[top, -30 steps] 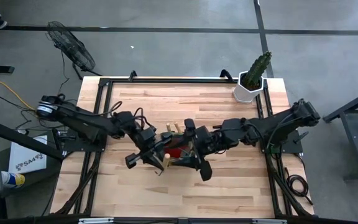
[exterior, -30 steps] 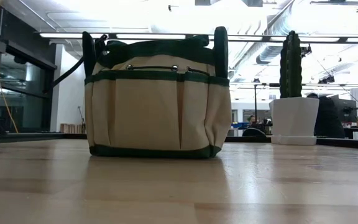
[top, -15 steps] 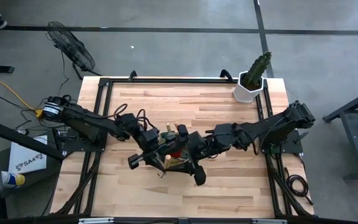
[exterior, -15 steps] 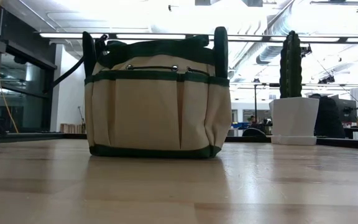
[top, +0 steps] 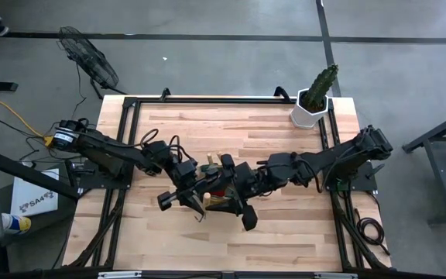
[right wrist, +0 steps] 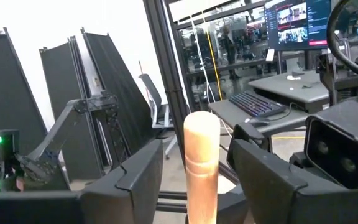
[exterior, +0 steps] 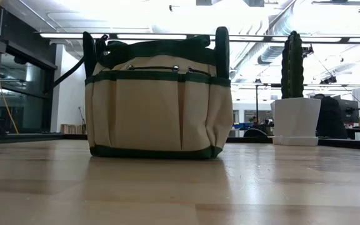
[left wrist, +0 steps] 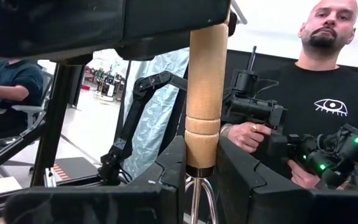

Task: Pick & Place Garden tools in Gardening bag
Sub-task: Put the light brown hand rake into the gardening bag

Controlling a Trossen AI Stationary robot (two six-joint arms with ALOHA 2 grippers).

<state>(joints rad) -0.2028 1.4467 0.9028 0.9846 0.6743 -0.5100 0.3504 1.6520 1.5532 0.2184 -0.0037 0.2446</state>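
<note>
The tan gardening bag (exterior: 158, 100) with green trim stands upright on its base at mid-table. In the high view it is mostly hidden under both arms. My left gripper (left wrist: 201, 155) (top: 197, 198) is shut on a wooden-handled garden tool (left wrist: 205, 93) above the bag. Thin metal rods (left wrist: 196, 196) run out of the tool's ferrule. My right gripper (right wrist: 194, 155) (top: 229, 186) is open, its fingers either side of a wooden handle's rounded free end (right wrist: 201, 140), with a gap on each side. Two more wooden handle ends (top: 215, 160) show just beyond the grippers. My left gripper pinches the tool's wooden handle at its ferrule end (left wrist: 199, 163) between its two fingers, which lie across the handle. The handle runs on past the fingers toward my right gripper, and the tool is lifted clear of the table.
A green cactus in a white pot (top: 313, 101) (exterior: 295, 94) stands at the table's far right corner. A person holding control handles (left wrist: 328, 106) is in the room beyond the table. Bare tabletop (top: 285, 232) lies near and far of the bag.
My right gripper has moved toward the table's left edge, closing in on my left gripper and the tool it holds, and now covers more of the bag's top. The bag has stayed put.
</note>
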